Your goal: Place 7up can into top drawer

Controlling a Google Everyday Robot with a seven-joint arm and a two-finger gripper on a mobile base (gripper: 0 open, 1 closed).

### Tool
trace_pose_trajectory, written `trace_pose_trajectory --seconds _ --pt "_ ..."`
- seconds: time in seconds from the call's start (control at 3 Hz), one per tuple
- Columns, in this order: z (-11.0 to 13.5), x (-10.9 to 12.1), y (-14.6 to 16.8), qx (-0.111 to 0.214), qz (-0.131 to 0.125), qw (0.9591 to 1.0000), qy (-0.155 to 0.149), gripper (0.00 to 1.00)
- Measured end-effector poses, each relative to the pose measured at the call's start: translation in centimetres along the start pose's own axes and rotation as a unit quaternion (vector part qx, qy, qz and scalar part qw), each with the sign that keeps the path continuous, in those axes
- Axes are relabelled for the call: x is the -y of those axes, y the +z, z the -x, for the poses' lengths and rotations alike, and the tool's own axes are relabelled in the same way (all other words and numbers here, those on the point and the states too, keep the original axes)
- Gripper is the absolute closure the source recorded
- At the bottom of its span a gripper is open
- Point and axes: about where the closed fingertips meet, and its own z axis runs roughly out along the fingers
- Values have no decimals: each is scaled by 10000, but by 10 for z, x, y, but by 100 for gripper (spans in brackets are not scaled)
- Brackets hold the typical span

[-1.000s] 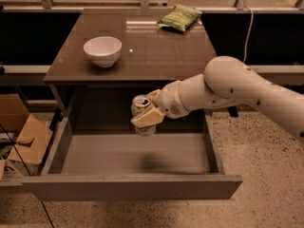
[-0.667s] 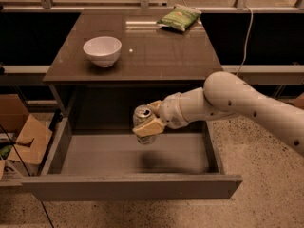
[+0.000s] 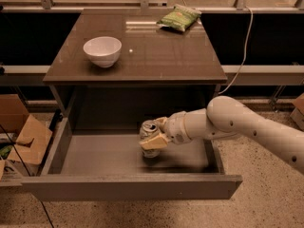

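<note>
The 7up can (image 3: pixel 147 129) is upright, its shiny top showing, low inside the open top drawer (image 3: pixel 99 158), at or just above the grey bottom near the middle. My gripper (image 3: pixel 156 136) reaches in from the right and is opening to let go of the can, with a tan finger (image 3: pixel 154 142) across its front. The drawer is pulled out wide under the brown table (image 3: pixel 156 56), its flat front panel (image 3: pixel 130 188) nearest the camera.
A white bowl (image 3: pixel 102 51) stands on the table's left side. A green chip bag (image 3: pixel 179 18) lies at the table's back right. Cardboard boxes (image 3: pixel 21 137) sit on the floor to the left. A cable (image 3: pixel 242 56) hangs at the right.
My gripper has lowered the can from above the drawer's back edge down into the drawer, close to its bottom. The arm has dropped with it.
</note>
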Motion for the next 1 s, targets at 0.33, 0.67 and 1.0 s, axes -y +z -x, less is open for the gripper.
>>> trace_pose_trajectory --seconds 0.33,0.67,1.0 --pt "-19 4 3 -133 -222 9994 249 43" --pt "-18 4 5 -126 -210 9994 243 21" --pt "-17 3 7 -127 -192 9995 238 0"
